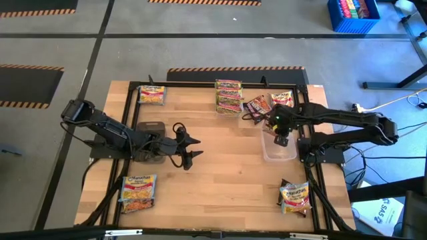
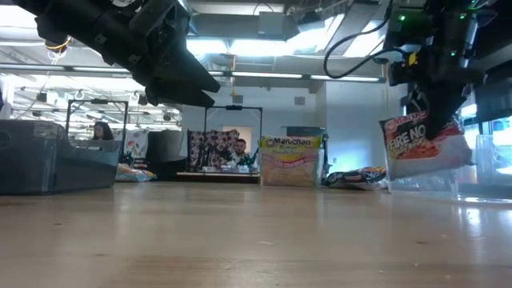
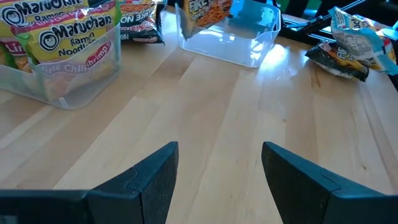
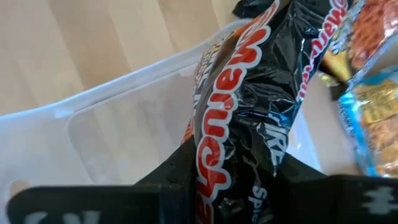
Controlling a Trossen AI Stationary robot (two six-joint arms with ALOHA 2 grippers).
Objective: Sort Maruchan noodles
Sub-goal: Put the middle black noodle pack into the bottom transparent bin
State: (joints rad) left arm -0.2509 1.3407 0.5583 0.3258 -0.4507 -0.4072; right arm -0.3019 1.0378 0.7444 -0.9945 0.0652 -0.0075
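The fingers of the right gripper (image 4: 233,186) clench the crumpled top of a black noodle packet (image 4: 249,99); in the right wrist view we hold it hanging over the clear tub (image 4: 124,124), likely so it drops in edge-first.

In the high view, that gripper (image 1: 281,139) sits right of centre above the tub (image 1: 279,150), which looks empty, so this packet would start its group. The left gripper (image 1: 190,150) waits at centre-left, fingers spread and empty. Loose packets lie in each corner of the board; stacked yellow-green packets (image 1: 229,97) stand at top centre, already grouped, we judge.

In the low view, the held packet (image 2: 422,144) hangs clear of the table at the right of the frame.

In the left wrist view, the spread fingers (image 3: 149,180) frame bare wood at the bottom; a second tub (image 3: 68,81) of yellow-green packets sits upper left.
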